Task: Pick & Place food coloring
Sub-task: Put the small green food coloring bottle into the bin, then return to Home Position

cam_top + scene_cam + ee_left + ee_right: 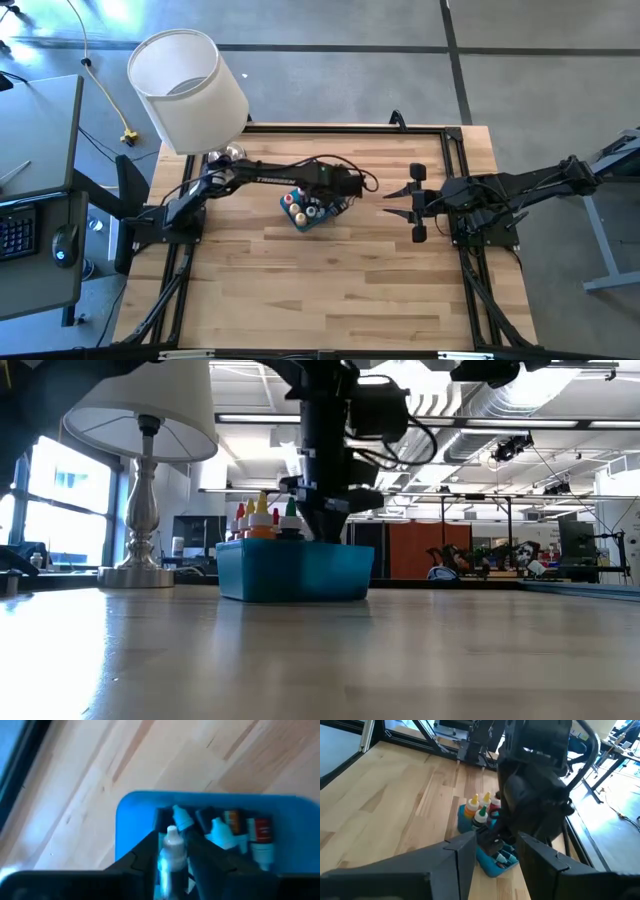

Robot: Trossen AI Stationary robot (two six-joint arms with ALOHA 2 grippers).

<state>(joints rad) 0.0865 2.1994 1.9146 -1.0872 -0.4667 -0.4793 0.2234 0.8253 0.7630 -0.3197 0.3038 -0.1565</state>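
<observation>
Left wrist view: my left tool (172,857) clasps a white-capped bottle (173,845), lowered inside the blue bin (135,812) for placing; right tool (415,202) waits released nearby.

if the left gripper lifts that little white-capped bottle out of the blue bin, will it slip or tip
The white-capped bottle looks like smooth plastic, narrow between the left gripper fingers, so it may slip or twist. It is small, so probably light. Set down alone it would likely tip; in the blue bin the neighbouring bottles prop it upright.
</observation>
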